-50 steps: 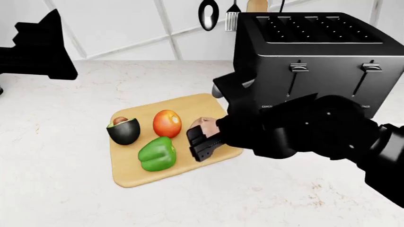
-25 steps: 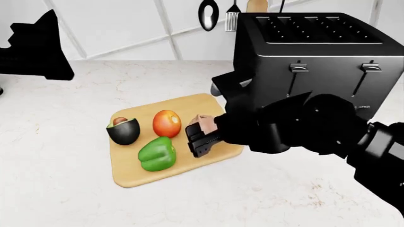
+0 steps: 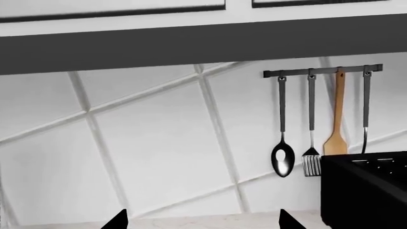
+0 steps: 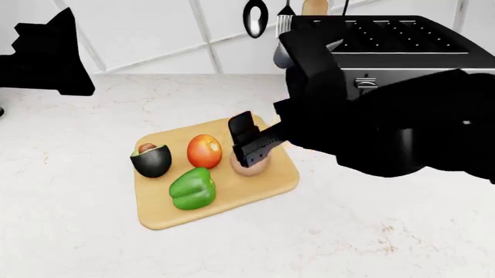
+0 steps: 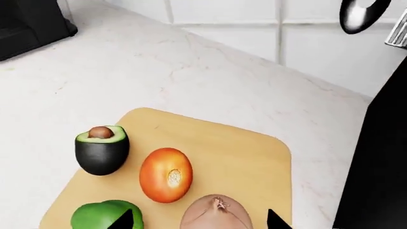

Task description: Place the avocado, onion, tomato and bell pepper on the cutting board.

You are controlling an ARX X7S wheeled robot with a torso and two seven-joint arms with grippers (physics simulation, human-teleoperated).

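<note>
Tan and papery, the onion (image 4: pixel 249 166) sits on the cutting board (image 4: pixel 159 213) directly under the fingers of the right gripper (image 4: pixel 249 141), which hang just above it with a clear gap on either side, spread apart and holding nothing. From the right wrist view the onion (image 5: pixel 215 214) lies squarely between the two dark fingertips (image 5: pixel 125 220), tip up, and seems free of them. It looks firm and light, though the loose skin could slide under pressure; if it needed moving, a hold across its widest part would be safest, and being round it may roll a little on the flat wood.

Beside the fingers, away from the toaster (image 4: pixel 402 40), rests the glossy tomato (image 4: pixel 205 150), probably soft enough to bruise. Past that is the halved avocado (image 4: pixel 152 159), cut face and pit upward, and the green bell pepper (image 4: pixel 192 189) lies nearer the board's front edge, blocky and stiff. I count one of each: four vegetables, all on the single board, so the task looks essentially complete.

Around the board spreads the pale marble worktop (image 4: pixel 93 243). The left gripper (image 4: pixel 46 58) is held high and well apart; its wrist view shows only two fingertips (image 3: pixel 116 220) set widely apart, empty, facing the tiled wall and four hanging utensils (image 3: pixel 311 129).
</note>
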